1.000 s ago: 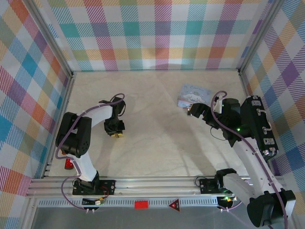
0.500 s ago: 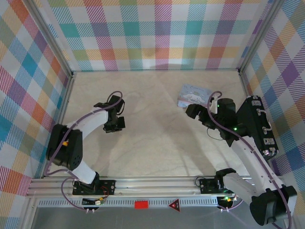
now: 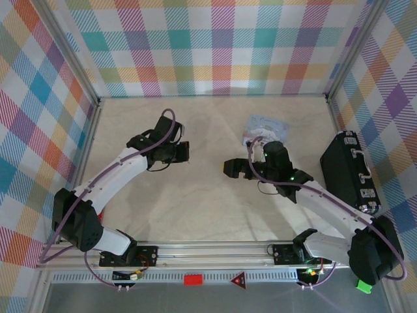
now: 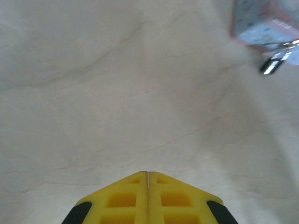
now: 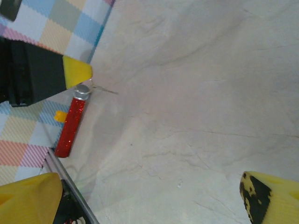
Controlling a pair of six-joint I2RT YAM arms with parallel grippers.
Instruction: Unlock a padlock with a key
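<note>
The padlock is a tiny silvery-and-black lock lying on the table just in front of the pale blue tin. A shiny metal bit sits at its top. From above, the padlock rests at the tin's near-left edge. My left gripper hovers left of centre, yellow fingers pressed shut on the thin key, with the padlock far ahead to its right. My right gripper is open and empty, near-left of the padlock, over bare table.
A black case lies along the right wall. A red glittery stick with a silver cap lies by the left wall, near the left arm's base. Checked walls close in the back and both sides. An aluminium rail runs along the near edge.
The left gripper has swung right and farther out towards the table's middle. The right gripper has moved left, away from the tin, and its arm now stretches across the table.
</note>
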